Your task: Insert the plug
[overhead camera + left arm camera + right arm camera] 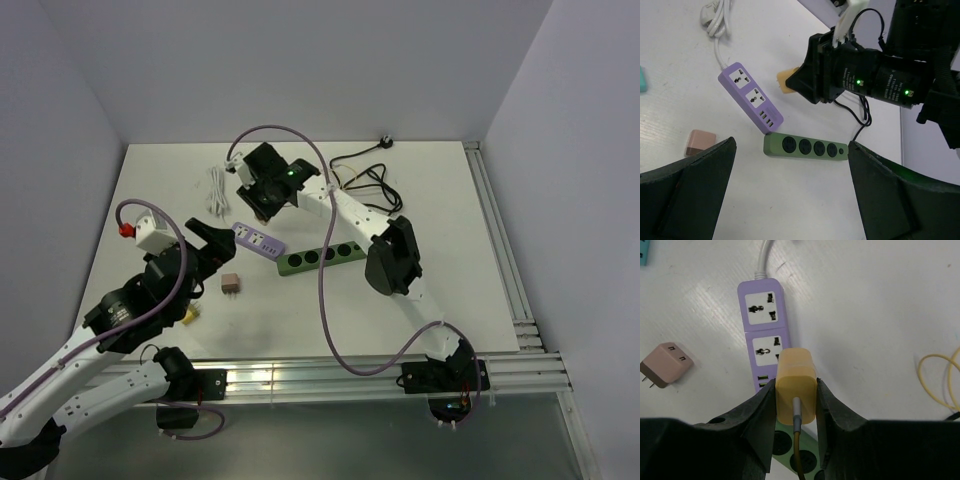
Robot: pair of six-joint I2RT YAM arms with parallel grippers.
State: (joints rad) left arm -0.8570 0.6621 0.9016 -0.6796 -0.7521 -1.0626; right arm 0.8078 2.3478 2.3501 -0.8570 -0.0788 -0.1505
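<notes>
looking down from above, the right gripper [259, 207] hangs just over the purple power strip [258, 241], whose near end meets a green power strip [320, 257]; the left gripper [213, 238] stands spread wide and empty, near a pink adapter [230, 283]; from the left wrist, the yellow plug [786, 81] shows at the right gripper's tip, beyond the purple strip; from the right wrist, both fingers [760, 412] clamp the plug's sides, its cord trailing back; it sits over the strip's lower socket and small ports; whether it touches i cannot tell
</notes>
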